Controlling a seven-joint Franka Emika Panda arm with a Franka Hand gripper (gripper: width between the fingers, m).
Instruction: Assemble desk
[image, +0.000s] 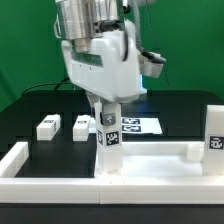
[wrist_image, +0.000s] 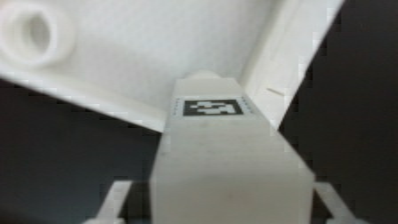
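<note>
My gripper (image: 108, 116) is shut on a white block leg (image: 108, 138) and holds it upright, its tag facing the camera. In the wrist view the leg (wrist_image: 217, 150) fills the gap between my gripper's (wrist_image: 217, 205) thin fingers (wrist_image: 121, 200). Its tagged end points at the white desk top (wrist_image: 160, 50). That top has a round hole (wrist_image: 36, 35) and a raised rim (wrist_image: 285, 60). In the exterior view the desk top (image: 160, 150) lies low behind the front rail, to the right of the held leg. Two loose legs (image: 46, 127) (image: 81, 126) lie on the black table.
Long white border rails (image: 60, 170) run along the front and up the exterior view's left. A tall white tagged block (image: 214, 132) stands upright at that view's right edge. The marker board (image: 143, 124) lies behind my gripper.
</note>
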